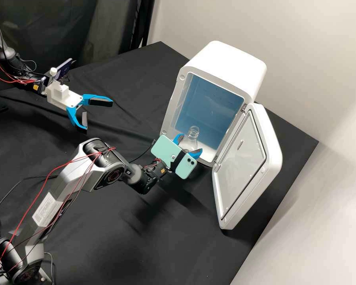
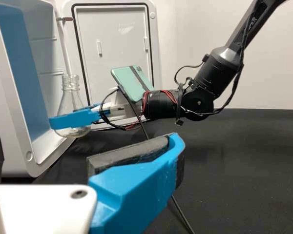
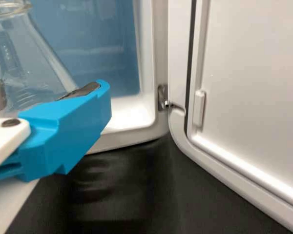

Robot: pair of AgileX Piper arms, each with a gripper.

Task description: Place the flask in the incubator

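- Near the bench's [image 1: 146, 237] far right edge: incubator [image 1: 225, 67], white shell, blue inside, door [image 1: 247, 166] swung wide.
- Flask [image 1: 192, 133]: clear, conical, looks empty. It is upright at the incubator's mouth, over the lower lip; whether it rests there, cannot tell.
- Right arm [image 1: 95, 170]: jaws clenched on the flask's body, below the neck.
- Left arm [image 1: 61, 95]: jaws released, holding nothing, above the bench toward its left corner, well apart from the incubator.
- Handling, judged: light and stiff, likely glass, so brittle and slick. The sloping wall may let it creep in the jaws.
- Hold, judged: low on the cone or just beneath the neck, with a gentle squeeze, upright, clear of the door frame.
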